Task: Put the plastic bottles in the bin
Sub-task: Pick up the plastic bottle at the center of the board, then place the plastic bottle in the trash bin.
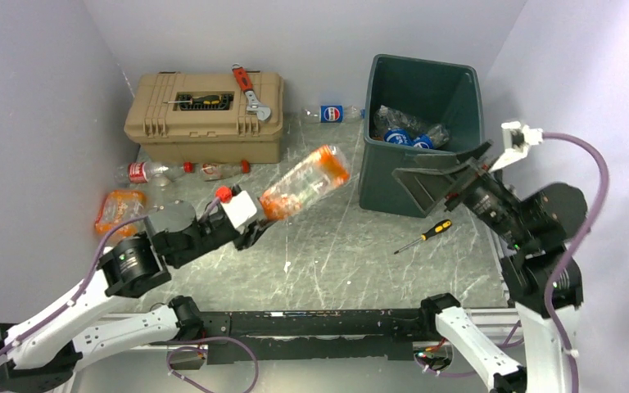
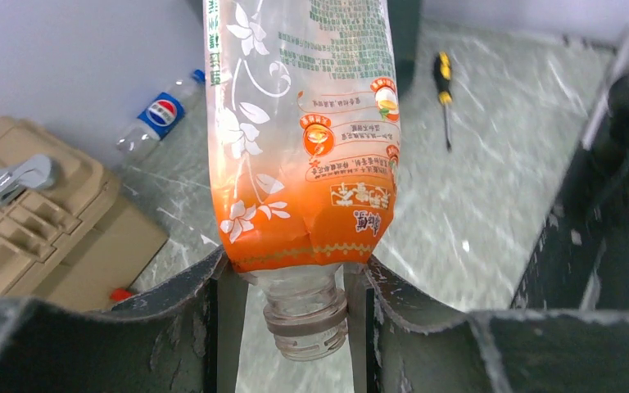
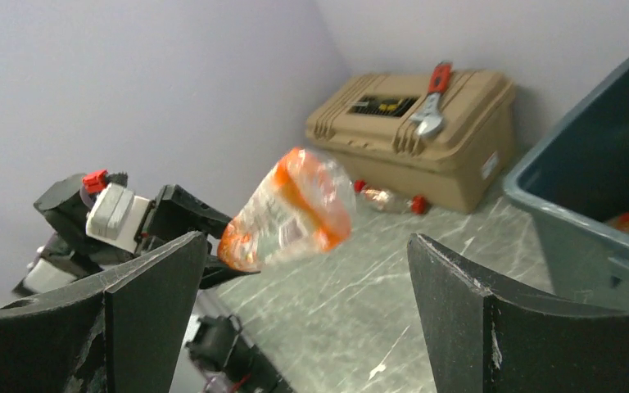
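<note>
Orange-labelled bottle [image 2: 303, 147], Chinese print, clamped in left end effector [image 2: 295, 266]; right end effector [image 3: 305, 239] apart; Pepsi bottle [image 2: 160, 113] beyond.

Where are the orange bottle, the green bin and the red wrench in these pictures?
orange bottle [image 1: 305, 188]: top view, middle of its body.
green bin [image 1: 377, 176]: top view, its front wall.
red wrench [image 1: 242, 80]: top view, its red handle.

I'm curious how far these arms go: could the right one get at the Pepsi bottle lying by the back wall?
Probably not directly. The bin stands between the right arm and the Pepsi bottle; its open, empty jaws would have to swing round the bin's left side.
</note>
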You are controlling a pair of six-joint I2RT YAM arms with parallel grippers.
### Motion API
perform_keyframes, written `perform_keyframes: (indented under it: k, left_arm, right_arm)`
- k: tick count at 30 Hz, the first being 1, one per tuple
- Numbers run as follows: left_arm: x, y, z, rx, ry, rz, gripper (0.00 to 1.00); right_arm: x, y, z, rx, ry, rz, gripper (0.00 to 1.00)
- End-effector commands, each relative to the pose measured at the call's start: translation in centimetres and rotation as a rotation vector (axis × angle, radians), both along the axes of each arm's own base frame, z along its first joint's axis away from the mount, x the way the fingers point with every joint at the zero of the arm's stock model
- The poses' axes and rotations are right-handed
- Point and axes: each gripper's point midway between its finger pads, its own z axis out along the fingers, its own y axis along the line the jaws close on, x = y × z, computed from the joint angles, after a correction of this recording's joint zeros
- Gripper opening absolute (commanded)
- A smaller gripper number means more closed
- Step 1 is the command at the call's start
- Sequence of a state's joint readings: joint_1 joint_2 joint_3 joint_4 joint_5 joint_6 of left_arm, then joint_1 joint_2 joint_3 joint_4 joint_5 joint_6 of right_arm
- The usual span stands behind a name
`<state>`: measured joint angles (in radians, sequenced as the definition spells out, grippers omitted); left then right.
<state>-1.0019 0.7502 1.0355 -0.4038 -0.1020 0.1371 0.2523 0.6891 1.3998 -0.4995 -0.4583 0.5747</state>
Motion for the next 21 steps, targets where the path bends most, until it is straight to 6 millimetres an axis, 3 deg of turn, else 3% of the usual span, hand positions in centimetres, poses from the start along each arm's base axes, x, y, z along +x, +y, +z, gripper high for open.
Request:
perform_keyframes:
  k: [1,6,10,13,16,21]
  left_arm:
    - [-4.6,0.9,-3.5,0.249,-0.041,-0.285,0.0]
    - [-7.1,1.8,-3.8,0.397,-0.248,-0.51,0.0]
    - [-6.9,1.5,-1.4,0.48,-0.43,-0.588,0.0]
    - [-7.2,0.3,-0.3,0.507,-0.425,-0.667,0.0]
    - [-8.0,-0.8,-0.5,0.516,-0.371,-0.76,0.0]
    - [-9.0,-0.4,-2.8,0.585,-0.251,-0.843,0.0]
  right_arm:
    - [-0.9,2.9,0.7,-0.007,0.051,0.214,0.97]
    - [-0.3,5.0,-1.1,-0.034,0.179,0.36,0.94]
    - [0.2,6.8,-3.7,-0.168,0.235,0.386,0.94]
    - [-1.2,10.2,-6.1,-0.31,0.265,0.453,0.95]
    - [-1.6,12.8,-8.3,-0.428,0.28,0.475,0.96]
    - [-2.2,13.7,-10.6,-0.539,0.285,0.528,0.96]
